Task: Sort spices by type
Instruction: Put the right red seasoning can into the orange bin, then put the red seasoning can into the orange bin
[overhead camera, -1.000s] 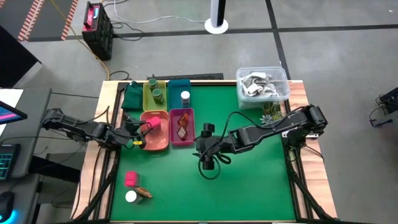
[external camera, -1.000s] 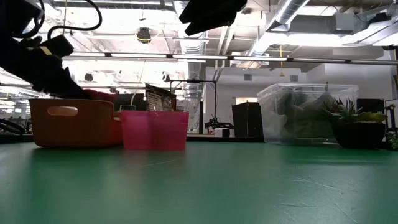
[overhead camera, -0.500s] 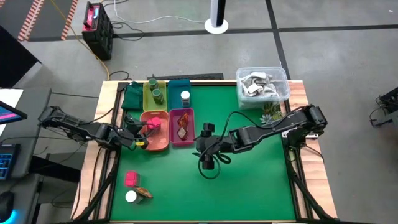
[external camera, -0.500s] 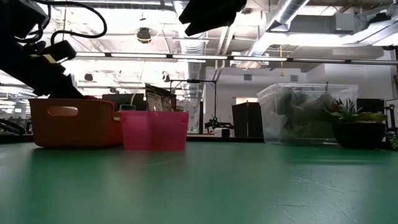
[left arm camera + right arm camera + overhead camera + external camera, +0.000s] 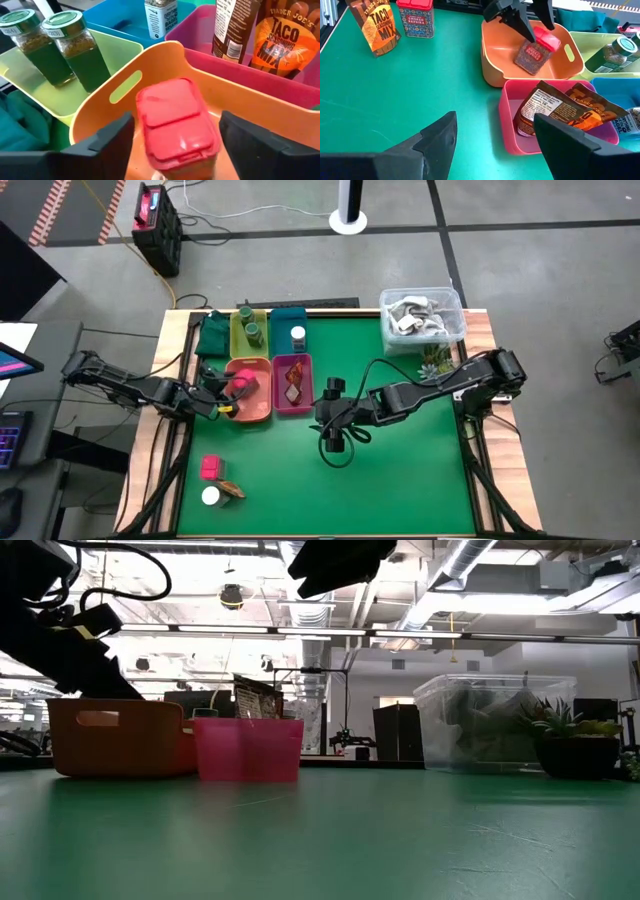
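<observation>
A red-lidded spice tin lies tilted on the floor of the orange tray. My left gripper is open, with a finger on either side of the tin's lid and a gap to it on both sides. Two green jars stand in the yellow-green tray, a white-capped jar in the blue tray, and taco packets in the pink tray. Another red tin, a packet and a white-capped jar stand at the near left. My right gripper hovers open over mid-table.
A clear tub of grey-white items and a small spiky plant occupy the far right corner. A dark green cloth lies left of the trays. Bare green mat stretches across the near and right parts of the table.
My left gripper has let go of the red-lidded tin. The tin has sunk into the orange tray: in the low view its red top showed above the rim before and does not show now. My right arm has kept still.
</observation>
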Motion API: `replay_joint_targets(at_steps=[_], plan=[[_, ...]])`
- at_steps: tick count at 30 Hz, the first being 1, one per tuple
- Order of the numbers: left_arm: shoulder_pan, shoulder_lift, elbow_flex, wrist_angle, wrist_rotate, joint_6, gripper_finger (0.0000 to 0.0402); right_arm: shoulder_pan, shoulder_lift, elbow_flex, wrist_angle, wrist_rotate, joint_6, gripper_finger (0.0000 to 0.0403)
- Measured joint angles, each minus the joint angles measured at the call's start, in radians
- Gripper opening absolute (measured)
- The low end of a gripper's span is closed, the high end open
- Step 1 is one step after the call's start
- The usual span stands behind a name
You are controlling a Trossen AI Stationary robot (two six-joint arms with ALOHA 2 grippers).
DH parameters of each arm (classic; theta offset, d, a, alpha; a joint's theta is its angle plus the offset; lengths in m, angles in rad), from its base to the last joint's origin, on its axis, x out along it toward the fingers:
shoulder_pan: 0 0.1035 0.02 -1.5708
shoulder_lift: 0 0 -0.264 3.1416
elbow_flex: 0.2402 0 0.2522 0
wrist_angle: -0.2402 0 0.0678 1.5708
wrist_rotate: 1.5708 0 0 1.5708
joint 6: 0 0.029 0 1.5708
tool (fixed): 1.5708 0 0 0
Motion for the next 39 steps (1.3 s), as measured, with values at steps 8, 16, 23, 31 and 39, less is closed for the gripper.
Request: replay_joint_targets(at_steps=[8,16,23,31,39], plan=[[0.0,0.0,0.033,-0.003,-0.035,0.058,0.0315,0.0,0.0,0.0,0.0,0.0,0.0,0.0292],[-0.021,0.0,0.154,0.003,-0.037,0.091,0.0316,-0.003,0.0,-0.011,-0.047,0.0,0.004,0.0292],[-0.134,0.086,0.277,-0.012,0.165,0.065,0.0316,-0.009,0.001,-0.013,-0.308,0.036,0.109,0.0292],[-0.206,0.281,0.506,-0.241,0.297,-0.114,0.0316,0.022,-0.018,-0.013,-0.39,0.248,0.12,0.0292],[-0.257,0.49,0.681,-0.379,0.368,-0.073,0.0316,0.026,-0.019,-0.013,-0.337,0.217,0.01,0.0292]])
